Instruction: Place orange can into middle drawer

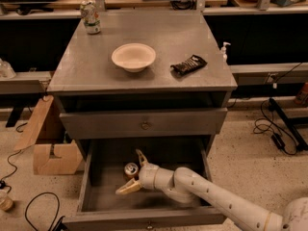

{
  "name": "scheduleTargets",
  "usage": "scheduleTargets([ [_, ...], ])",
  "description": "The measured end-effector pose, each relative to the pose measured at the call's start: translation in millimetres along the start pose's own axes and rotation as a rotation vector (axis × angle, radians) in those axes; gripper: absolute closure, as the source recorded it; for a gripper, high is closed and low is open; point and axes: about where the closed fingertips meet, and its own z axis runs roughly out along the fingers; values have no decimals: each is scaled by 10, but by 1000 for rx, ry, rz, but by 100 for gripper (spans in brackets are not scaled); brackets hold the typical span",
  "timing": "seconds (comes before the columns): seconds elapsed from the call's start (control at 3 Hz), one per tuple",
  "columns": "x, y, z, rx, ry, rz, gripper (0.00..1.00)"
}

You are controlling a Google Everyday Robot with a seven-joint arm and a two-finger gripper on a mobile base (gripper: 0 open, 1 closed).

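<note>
1. Can [131,169]: upright on the floor of the open drawer [87,182], silver top up, between the gripper's two fingers [141,158].
2. Gripper [128,172]: inside the drawer, arm [216,196] reaching in from the lower right. Fingers are spread wide, one behind the can and one on the drawer-front side. Not clamped. Can't tell whether either finger touches the can.
3. Step: reads as the release. The can looks to be standing on its own, so placement is nearly complete.
4. Next: back the gripper out along the arm line without sweeping a finger into the can, since a slim can tips easily. Stay clear of the upper drawer [144,124] just above the gripper.
5. Well above the gripper, on the top: bowl [134,57], packet [188,64], green can [90,17]. Not involved.
</note>
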Motion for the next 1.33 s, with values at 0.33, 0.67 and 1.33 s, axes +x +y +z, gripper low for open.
scheduleTargets([
  [0.33,-193,104,-59,-51,34,-7,0],
  [0.67,-460,206,-394,-46,120,48,0],
  [1.33,-885,1124,-1067,-81,387,242,0],
])
